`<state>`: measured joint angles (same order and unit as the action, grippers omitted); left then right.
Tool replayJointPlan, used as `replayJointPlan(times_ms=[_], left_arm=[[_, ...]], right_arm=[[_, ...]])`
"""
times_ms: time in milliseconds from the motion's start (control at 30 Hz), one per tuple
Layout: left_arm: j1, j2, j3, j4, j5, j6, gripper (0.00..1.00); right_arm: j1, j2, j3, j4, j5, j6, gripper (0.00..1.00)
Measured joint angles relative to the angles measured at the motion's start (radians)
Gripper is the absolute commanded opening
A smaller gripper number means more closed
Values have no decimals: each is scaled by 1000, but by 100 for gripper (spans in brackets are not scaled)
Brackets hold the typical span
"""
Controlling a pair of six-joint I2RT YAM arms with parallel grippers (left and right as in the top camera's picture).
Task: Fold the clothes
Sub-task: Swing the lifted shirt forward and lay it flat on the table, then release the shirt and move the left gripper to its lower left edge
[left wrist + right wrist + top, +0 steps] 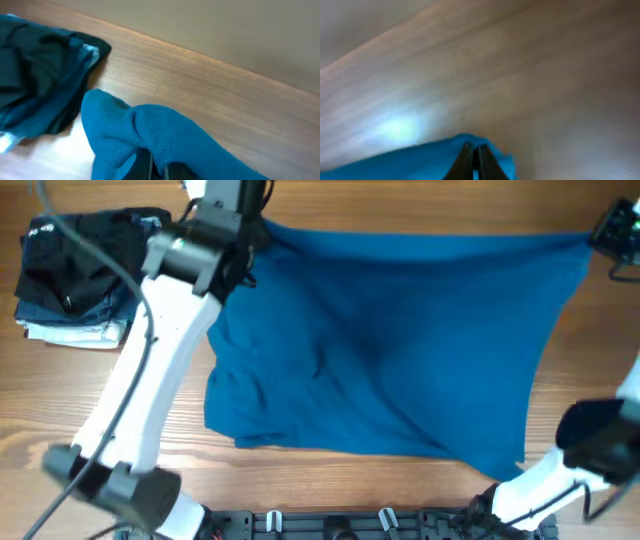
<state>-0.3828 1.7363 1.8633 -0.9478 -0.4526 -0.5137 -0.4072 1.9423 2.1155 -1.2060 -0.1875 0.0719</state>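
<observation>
A blue shirt [390, 340] lies spread across the wooden table, its far edge pulled taut between my two grippers. My left gripper [235, 235] is shut on the shirt's far left corner [140, 135]; the cloth bunches over the fingers [157, 170]. My right gripper [610, 230] is shut on the far right corner [445, 160], with its closed fingers [474, 157] pinching the blue cloth above the table. The shirt's near edge is rumpled at the left.
A stack of folded dark and white clothes [80, 275] sits at the far left of the table, also seen in the left wrist view [35, 85]. The table's back edge [210, 55] runs just beyond the left gripper.
</observation>
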Motion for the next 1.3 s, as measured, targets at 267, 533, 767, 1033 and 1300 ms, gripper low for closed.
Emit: replayJointPlan(times_ms=[267, 533, 767, 1033, 1300], left_arm=[[10, 296, -3, 456, -6, -6, 17], [67, 465, -3, 636, -7, -14, 99], [228, 450, 3, 266, 87, -12, 100], [204, 77, 5, -340, 311, -64, 100], [120, -66, -79, -552, 376, -276, 100]], right_arm=[[170, 367, -5, 416, -7, 10, 4], [171, 493, -9, 614, 37, 82, 78], [57, 430, -15, 365, -7, 104, 100], [-72, -6, -3, -208, -255, 47, 99], [-53, -454, -177, -404, -55, 137, 100]])
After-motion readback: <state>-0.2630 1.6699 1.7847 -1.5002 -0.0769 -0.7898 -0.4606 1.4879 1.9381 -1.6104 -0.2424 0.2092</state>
